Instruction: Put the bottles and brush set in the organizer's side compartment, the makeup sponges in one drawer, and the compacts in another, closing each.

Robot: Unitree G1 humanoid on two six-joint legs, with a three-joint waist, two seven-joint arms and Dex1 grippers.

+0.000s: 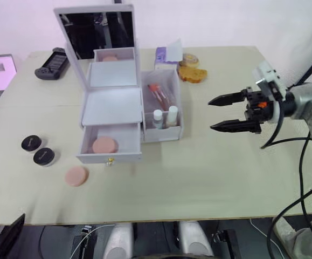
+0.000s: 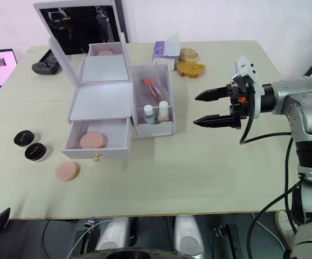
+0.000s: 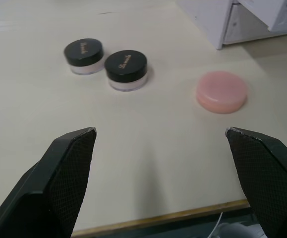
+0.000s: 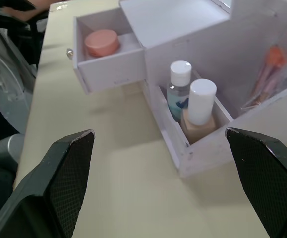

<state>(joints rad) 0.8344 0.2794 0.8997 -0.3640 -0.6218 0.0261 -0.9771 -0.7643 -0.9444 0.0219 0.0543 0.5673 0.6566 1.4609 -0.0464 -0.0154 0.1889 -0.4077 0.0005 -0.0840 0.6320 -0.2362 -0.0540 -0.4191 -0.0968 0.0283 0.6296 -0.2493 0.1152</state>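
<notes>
Left wrist view: left gripper (image 3: 160,136) fingers wide, empty. Centre over the loose sponge (image 3: 221,91), pinch its rim, drop it beside the 1 in the open drawer (image 1: 110,145). Right gripper (image 1: 216,113) is wide too.

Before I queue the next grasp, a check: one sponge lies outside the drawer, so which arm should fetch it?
Left, probably. Its open gripper already faces the loose sponge beside the compacts. The right gripper hangs on the organizer's right side, by the bottles.
</notes>
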